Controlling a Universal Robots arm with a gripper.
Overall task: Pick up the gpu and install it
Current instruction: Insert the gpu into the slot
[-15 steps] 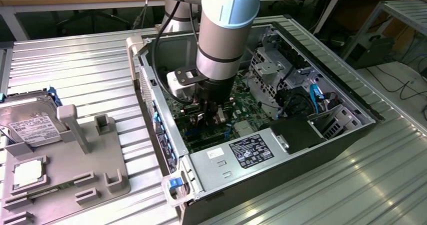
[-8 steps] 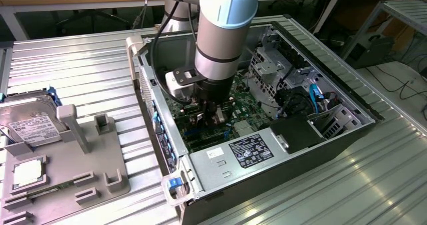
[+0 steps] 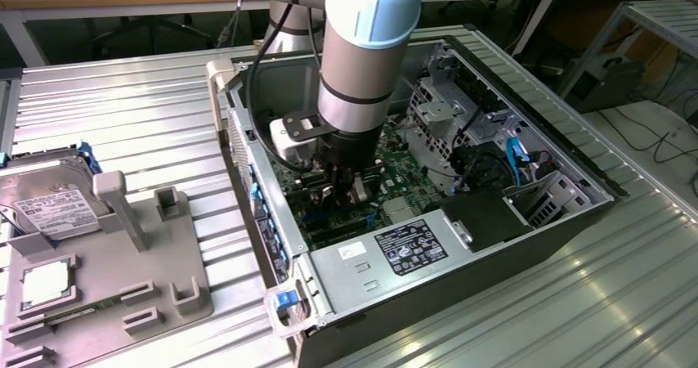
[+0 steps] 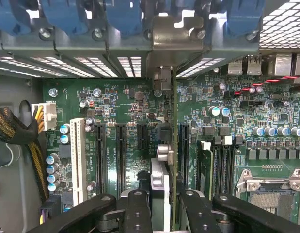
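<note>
Claw (image 4: pixel 162 206) clamped on the gpu (image 4: pixel 168 160), which stands edge-on between the fingers (image 4: pixel 135 208) over the motherboard (image 4: pixel 120 107); its silver bracket (image 4: pixel 175 36) reaches the rear slot covers. In the exterior view the claw (image 3: pixel 342 190) sits deep in the open computer case (image 3: pixel 567 168) on the tabletop (image 3: pixel 109 106). Counted: one gpu, one white expansion slot (image 4: pixel 77 160), one hard drive (image 3: pixel 44 196) with a white label on the grey fixture (image 3: pixel 120 278). Label text unreadable.
</note>
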